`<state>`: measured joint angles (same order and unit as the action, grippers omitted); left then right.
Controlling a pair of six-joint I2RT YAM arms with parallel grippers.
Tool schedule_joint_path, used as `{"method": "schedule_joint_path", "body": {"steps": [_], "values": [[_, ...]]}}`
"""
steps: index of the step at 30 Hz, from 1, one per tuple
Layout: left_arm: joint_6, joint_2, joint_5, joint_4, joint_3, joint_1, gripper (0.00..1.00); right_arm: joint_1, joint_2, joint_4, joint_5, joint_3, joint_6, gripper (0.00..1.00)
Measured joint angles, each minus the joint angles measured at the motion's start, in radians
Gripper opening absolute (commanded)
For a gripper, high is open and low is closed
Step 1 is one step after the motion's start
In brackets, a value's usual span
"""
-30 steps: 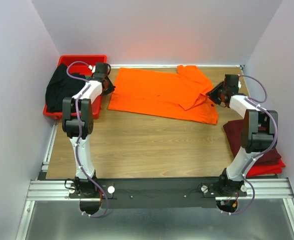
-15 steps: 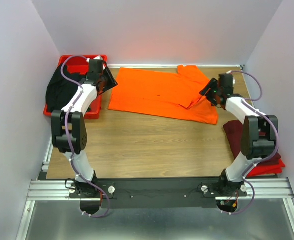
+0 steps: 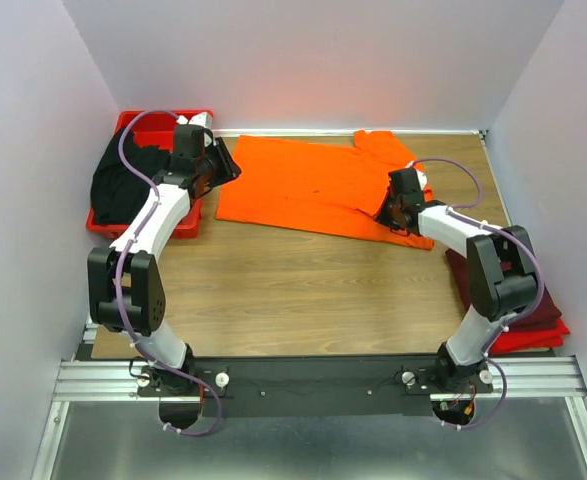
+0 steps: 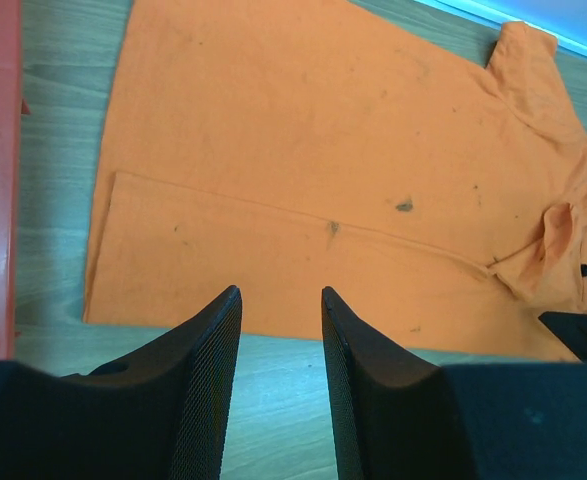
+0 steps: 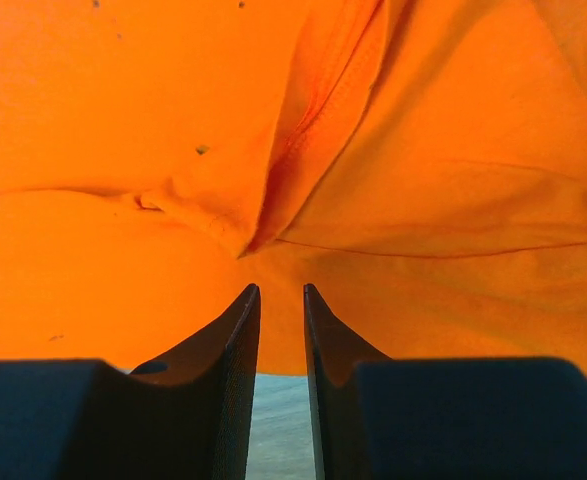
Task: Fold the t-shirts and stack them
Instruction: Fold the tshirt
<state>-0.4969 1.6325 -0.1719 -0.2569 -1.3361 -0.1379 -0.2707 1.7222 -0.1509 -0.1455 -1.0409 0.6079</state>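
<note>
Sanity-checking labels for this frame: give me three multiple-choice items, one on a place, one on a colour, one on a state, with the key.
1. The black shirt lies:
A) in the red tray
B) on the bare wood
C) over an arm

2. The shirt spread flat on the table is:
A) green
B) orange
C) white

3. The left hand is:
A) shut on cloth
B) shut on the tray rim
C) open and empty

Key:
1 A: it is heaped in the tray at the far left corner.
2 B: the orange shirt covers the far middle of the table.
3 C: its fingers stand apart with nothing between them, just short of the shirt's hem.
</note>
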Motion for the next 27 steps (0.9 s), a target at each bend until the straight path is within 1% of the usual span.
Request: {"method": "schedule_joint_path", "body": {"steps": [6,12,20,27], "values": [[0.003,0.0,-0.027,0.005,0.022,0.0,0.45,-0.032,0.061,-0.006,-0.031,-0.024,-0.005,0.3],[0.003,0.0,-0.036,0.009,0.022,0.0,0.45,-0.033,0.099,-0.016,-0.06,-0.068,-0.012,0.3],[0.003,0.001,-0.045,0.009,0.022,0.0,0.45,-0.033,0.187,-0.019,-0.101,-0.193,-0.034,0.3],[0.003,0.005,-0.047,0.009,0.023,0.0,0.44,-0.033,0.283,-0.022,-0.106,-0.304,-0.043,0.31]]}}
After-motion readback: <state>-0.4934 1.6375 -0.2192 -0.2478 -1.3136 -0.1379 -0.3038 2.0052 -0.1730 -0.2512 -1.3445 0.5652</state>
